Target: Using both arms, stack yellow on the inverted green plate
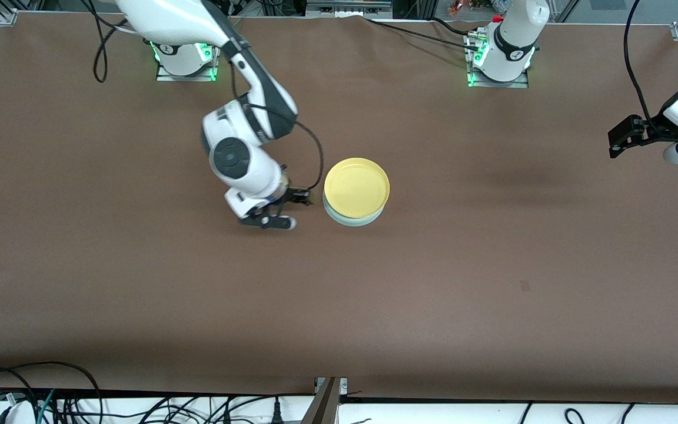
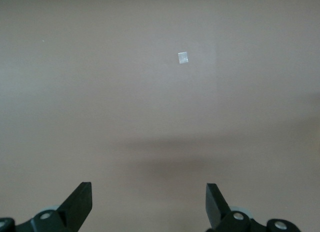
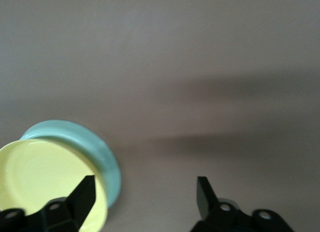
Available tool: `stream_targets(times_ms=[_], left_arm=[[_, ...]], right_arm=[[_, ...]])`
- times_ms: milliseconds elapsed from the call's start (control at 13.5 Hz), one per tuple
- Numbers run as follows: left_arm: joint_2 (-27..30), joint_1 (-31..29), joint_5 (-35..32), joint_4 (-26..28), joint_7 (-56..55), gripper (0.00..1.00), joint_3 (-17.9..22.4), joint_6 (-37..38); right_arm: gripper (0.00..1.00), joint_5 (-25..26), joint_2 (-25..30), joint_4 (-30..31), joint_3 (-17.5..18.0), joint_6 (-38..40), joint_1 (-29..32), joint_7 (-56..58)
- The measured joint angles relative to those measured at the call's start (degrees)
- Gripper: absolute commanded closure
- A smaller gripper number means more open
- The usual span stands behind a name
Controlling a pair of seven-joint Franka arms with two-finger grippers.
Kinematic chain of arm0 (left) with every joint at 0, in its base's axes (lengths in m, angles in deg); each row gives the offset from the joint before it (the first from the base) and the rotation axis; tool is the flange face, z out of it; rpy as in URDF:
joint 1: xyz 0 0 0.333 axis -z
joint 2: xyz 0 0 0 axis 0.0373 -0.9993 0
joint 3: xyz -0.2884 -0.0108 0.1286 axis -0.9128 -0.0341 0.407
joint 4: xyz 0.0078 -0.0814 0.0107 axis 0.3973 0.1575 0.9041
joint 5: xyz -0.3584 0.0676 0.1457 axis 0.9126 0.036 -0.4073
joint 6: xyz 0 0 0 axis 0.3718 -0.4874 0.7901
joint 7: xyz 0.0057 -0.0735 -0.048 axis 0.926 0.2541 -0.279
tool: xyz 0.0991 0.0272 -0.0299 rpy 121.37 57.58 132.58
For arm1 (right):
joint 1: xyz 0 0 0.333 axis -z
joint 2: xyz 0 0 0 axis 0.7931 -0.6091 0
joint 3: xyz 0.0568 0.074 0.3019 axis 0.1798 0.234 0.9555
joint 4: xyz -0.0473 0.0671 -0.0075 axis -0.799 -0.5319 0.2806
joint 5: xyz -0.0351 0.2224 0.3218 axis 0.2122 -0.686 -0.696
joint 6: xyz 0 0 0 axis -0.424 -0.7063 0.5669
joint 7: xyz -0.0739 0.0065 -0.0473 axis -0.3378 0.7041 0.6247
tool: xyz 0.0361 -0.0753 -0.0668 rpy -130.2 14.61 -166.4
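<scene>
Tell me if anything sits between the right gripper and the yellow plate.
Nothing visible does. The right gripper is open beside the round pale-yellow plastic plate, which already rests on the mint-green plate; only bare table separates them.

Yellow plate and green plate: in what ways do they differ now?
The yellow plate is pale yellow; the green plate is mint green. The yellow plate lies on top with its hollow side up; the green plate lies under it on the table. The yellow plate shows fully; the green plate shows only at its edge. Both are round, shallow and similar in size.
</scene>
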Motion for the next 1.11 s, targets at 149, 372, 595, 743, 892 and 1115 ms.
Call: stream_targets(times_ms=[149, 372, 595, 743, 892, 1115], left_arm=[[-0.18, -1.39, 2.14, 0.16, 0.06, 0.00, 0.12, 0.00], [-0.62, -2.04, 2.75, 0.16, 0.08, 0.00, 0.13, -0.15], [-1.82, -2.04, 2.75, -1.01, 0.03, 0.00, 0.11, -0.81], [-3.59, -2.02, 2.77, -3.00, 0.01, 0.00, -0.01, -0.79], [-4.67, -1.92, 2.79, -3.91, -0.11, 0.00, -0.24, -0.78], [-4.92, -1.71, 3.39, -4.52, -0.12, 0.00, -0.34, -0.74]], right_arm=[[0.00, -0.03, 0.56, -5.08, -2.72, 8.25, 3.39, 6.78], [0.00, -0.03, 0.71, -12.15, -3.20, 19.35, 11.85, 17.12], [0.00, 0.52, 0.84, -16.86, -3.80, 27.36, 17.54, 22.72], [0.00, 3.44, 1.70, -20.32, -4.39, 32.72, 19.98, 25.99], [0.00, 8.58, 4.70, -21.67, -4.37, 35.58, 21.16, 26.48], [0.00, 10.52, 11.98, -19.19, -4.38, 37.47, 22.61, 26.49]])
